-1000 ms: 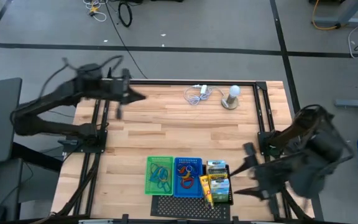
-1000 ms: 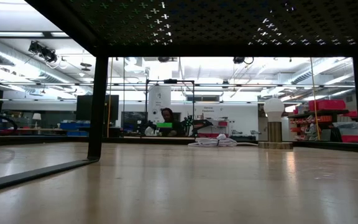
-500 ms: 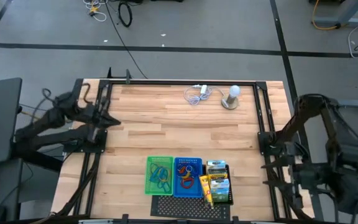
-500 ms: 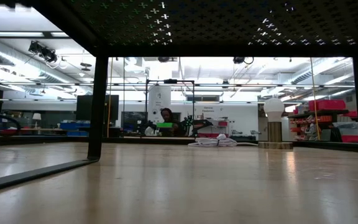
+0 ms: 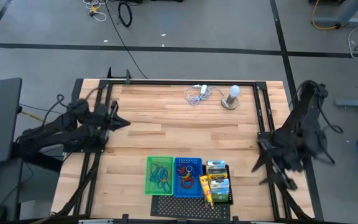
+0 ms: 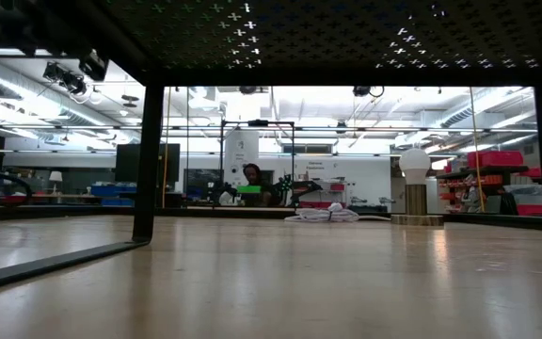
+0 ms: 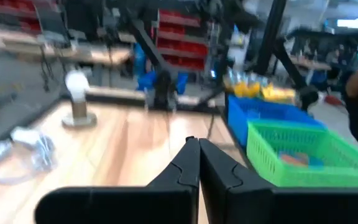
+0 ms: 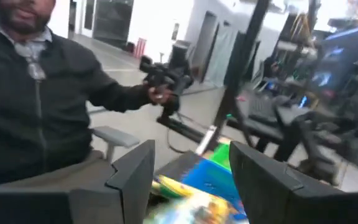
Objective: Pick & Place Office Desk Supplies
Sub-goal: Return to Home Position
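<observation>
The supplies lie in three trays side by side at the table's near edge. The green tray [image 5: 160, 175] and the blue tray [image 5: 188, 176] hold coloured loops. The black tray [image 5: 218, 183] holds the yellow-green crayon box, small green-white boxes and a yellow tube. My left gripper [image 5: 124, 122] [image 7: 197, 149] is shut and empty over the table's left side, pointing toward the right. My right gripper [image 5: 261, 171] [image 8: 191, 171] is open and empty at the table's right edge, right of the black tray.
A white coiled cable [image 5: 196, 94] and a white bulb on a round base [image 5: 230, 98] sit at the far edge. A black perforated sheet [image 5: 188, 205] lies just nearer than the trays. A person in a dark jacket [image 8: 36, 106] sits beyond the table.
My left gripper has come from near the far left corner toward the near edge and now sits lower over the left side. My right arm has swung out past the table's right edge and back toward it. The trays and supplies have stayed in place.
</observation>
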{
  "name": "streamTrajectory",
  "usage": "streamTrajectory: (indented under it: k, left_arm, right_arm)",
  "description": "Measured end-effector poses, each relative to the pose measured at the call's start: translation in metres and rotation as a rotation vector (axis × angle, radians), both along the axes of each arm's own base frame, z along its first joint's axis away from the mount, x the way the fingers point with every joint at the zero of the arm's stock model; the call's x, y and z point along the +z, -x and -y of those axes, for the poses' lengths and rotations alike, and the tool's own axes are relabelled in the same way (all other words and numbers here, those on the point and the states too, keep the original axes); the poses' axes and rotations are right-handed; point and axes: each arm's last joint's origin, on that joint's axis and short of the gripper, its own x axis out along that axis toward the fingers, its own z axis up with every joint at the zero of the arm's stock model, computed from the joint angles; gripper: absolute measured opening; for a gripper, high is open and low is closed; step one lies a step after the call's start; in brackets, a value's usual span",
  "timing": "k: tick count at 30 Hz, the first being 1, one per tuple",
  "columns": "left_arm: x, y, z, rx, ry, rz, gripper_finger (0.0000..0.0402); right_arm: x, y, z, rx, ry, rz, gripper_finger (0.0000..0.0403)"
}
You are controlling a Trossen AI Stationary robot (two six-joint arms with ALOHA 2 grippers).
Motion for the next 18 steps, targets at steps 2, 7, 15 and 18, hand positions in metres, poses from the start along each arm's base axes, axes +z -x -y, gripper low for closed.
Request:
streamTrajectory:
  k: [2, 7, 15, 18]
  left_arm:
    - [-0.007, -0.005, -0.001, -0.005, 0.008, -0.041, 0.0005]
    - [-0.032, -0.02, -0.008, 0.06, -0.069, -0.059, 0.0005]
    - [-0.055, -0.034, -0.014, 0.093, -0.201, 0.061, 0.0005]
    - [-0.064, -0.036, -0.017, 0.17, -0.194, 0.01, 0.0005]
  right_arm:
    - [-0.009, 0.004, 0.021, 0.002, 0.011, 0.04, 0.0215]
    - [-0.033, 0.014, 0.062, -0.083, 0.01, 0.101, 0.0215]
    - [-0.075, 0.002, 0.083, -0.24, 0.006, 0.051, 0.0215]
    - [-0.086, -0.005, 0.09, -0.313, 0.0, 0.029, 0.0215]
